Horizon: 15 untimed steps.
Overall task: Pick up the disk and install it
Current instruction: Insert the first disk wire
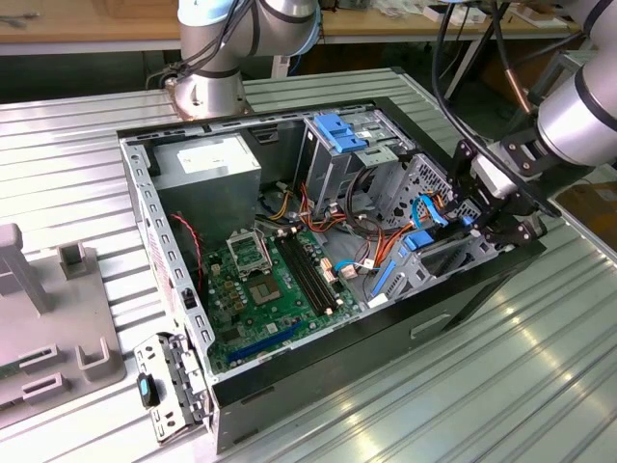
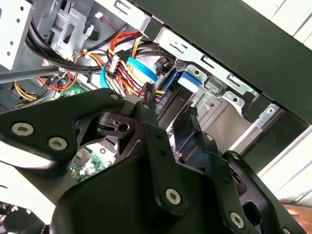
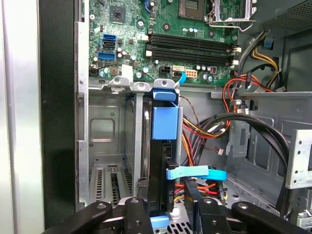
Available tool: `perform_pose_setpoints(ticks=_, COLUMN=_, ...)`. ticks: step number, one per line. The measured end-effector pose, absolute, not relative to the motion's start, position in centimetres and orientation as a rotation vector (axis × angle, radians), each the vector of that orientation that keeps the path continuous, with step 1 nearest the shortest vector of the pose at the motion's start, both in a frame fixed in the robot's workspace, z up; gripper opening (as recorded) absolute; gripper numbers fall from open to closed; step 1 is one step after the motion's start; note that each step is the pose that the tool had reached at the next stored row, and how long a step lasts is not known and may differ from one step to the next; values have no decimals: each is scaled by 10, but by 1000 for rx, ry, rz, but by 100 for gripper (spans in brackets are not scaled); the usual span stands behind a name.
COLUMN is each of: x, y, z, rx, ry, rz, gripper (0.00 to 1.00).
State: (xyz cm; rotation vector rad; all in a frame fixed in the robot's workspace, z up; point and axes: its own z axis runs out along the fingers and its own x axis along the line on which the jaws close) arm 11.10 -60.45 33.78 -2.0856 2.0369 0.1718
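Disk (image 3: 165, 131), blue-railed, stands on edge in the bay at the computer case's (image 1: 453, 318) front corner. Pincer (image 3: 165, 204) reaches down over it from the exterior view's right, its black fingers (image 3: 134, 214) straddling the disk's end; whether they grip it I cannot tell.

An open computer case (image 1: 318, 289) is lying on its side on a ribbed metal worktop (image 1: 540, 367), showing its green motherboard (image 1: 260, 280). At twelve o'clock of the board, a grey power-supply box (image 1: 207, 164) is sitting against the case wall, and at one o'clock a blue-topped drive cage (image 1: 337, 145) is standing. At three o'clock, the arm's black tool (image 1: 496, 227) is reaching over the case edge beside the blue-railed disk (image 1: 424, 253), which is sitting down in the bay there. A grey fixture (image 1: 48, 318) is lying at nine o'clock.
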Motion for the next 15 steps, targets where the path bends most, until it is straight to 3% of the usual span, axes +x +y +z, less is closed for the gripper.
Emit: perform_pose_setpoints(ticks=15, x=111, y=-605, z=344, rx=-2084, ry=2036, rz=174, gripper=42)
